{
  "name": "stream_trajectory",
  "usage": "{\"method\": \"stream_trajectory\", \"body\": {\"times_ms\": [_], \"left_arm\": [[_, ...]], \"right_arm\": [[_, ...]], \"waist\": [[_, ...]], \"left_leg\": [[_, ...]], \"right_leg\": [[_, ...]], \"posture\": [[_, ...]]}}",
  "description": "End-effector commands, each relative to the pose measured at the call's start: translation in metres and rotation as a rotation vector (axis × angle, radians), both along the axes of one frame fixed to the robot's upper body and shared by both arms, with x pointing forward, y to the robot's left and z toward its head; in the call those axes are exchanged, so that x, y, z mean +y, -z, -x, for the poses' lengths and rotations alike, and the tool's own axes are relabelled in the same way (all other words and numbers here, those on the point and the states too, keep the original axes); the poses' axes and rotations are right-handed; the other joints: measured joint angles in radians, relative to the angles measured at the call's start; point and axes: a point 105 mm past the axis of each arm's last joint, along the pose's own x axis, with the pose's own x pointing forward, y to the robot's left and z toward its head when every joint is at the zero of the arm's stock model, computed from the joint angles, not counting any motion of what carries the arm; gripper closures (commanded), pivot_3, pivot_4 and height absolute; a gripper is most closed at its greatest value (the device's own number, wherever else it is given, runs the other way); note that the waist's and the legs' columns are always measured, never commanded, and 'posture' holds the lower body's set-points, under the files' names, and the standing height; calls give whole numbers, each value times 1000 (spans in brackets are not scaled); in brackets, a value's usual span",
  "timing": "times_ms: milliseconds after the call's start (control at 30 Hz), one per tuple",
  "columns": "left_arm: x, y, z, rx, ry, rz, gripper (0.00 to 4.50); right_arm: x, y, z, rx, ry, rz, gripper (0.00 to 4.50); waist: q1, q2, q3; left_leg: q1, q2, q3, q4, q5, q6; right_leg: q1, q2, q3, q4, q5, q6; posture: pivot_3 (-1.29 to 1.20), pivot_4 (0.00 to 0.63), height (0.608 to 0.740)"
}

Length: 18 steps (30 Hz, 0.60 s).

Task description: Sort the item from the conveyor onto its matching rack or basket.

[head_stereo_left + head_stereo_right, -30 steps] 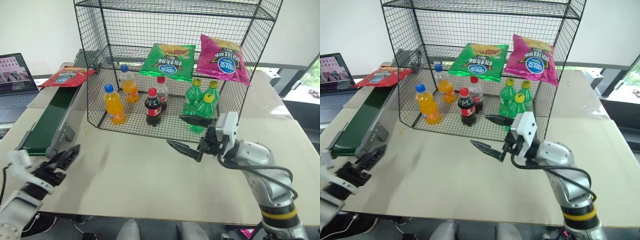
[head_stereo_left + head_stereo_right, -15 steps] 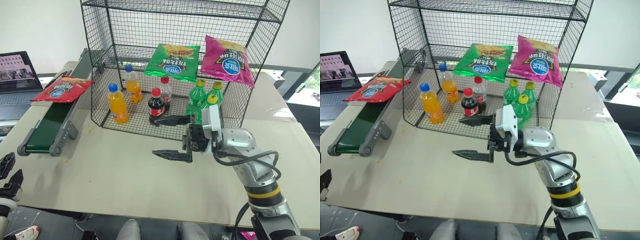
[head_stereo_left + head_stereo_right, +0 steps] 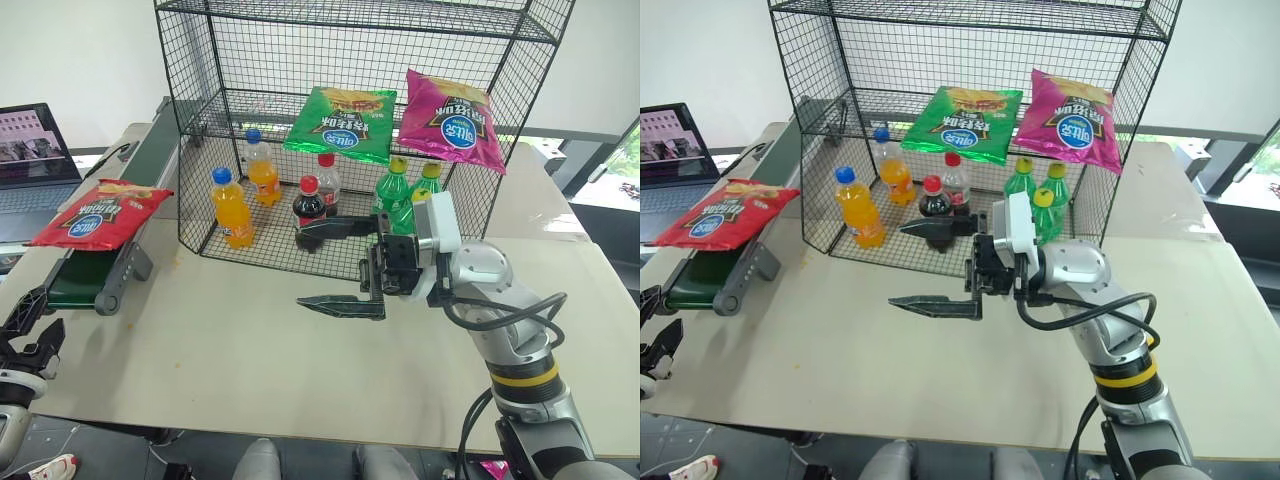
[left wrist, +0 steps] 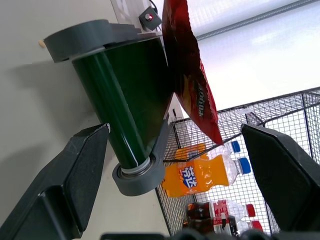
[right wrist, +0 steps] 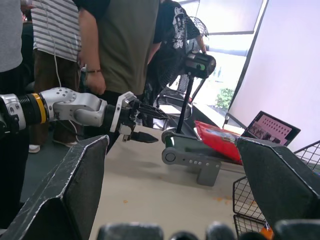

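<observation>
Right tool level over bench, pointing toward conveyor, fingers wide apart, empty. Left tool low beside conveyor end, spread apart, arm cut off. Red bag overhanging belt end.

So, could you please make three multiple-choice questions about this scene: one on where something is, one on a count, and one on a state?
1. Where does the red chip bag lie?
A. at the near end of the conveyor belt
B. on the rack's middle shelf
C. on the table in front of the rack

2. How many green bottles stand in the rack?
A. one
B. three
C. five

3. How do the right gripper's fingers stand?
A. shut on a bottle
B. shut on nothing
C. wide open and empty

Answers:
1. A: the red chip bag overhangs the near roller end of the conveyor.
2. B: three green bottles with yellow caps stand at the right of the bottom shelf of the rack.
3. C: the right gripper hangs over the table with its two fingers far apart and nothing between them.
</observation>
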Motion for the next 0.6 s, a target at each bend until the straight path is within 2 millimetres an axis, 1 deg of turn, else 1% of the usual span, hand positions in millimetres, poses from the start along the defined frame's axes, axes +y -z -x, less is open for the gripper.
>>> {"method": "stream_trajectory", "body": {"times_ms": [33,200,400,567,600], "left_arm": [[2,-11,-1,-32,11,-25,9],[5,-17,0,-51,1,-32,9],[9,-23,0,-72,-11,-36,9],[11,-24,-1,-62,-21,-66,9],[13,-22,-2,-47,-37,-70,258]], "right_arm": [[-1,-9,7,-30,-13,-29,0],[-2,-8,3,-15,3,-34,0],[-2,-6,3,-14,2,-33,0],[-2,-6,3,-16,4,-36,0],[-1,-6,3,-16,6,-36,0]], "waist": [[0,0,0],[-2,0,0],[-4,0,0],[-6,0,0],[-6,0,0]], "left_leg": [[0,0,0,0,0,0],[0,0,0,0,0,0],[0,0,0,0,0,0],[0,0,0,-1,0,0],[0,0,0,-1,0,0]], "right_leg": [[0,0,0,0,0,0],[0,0,0,0,0,0],[0,0,0,0,0,0],[0,0,0,0,0,-1],[-1,0,0,0,0,-1]], "posture": [[0,150,740],[0,150,740],[0,150,740],[0,150,740],[0,150,740]]}}
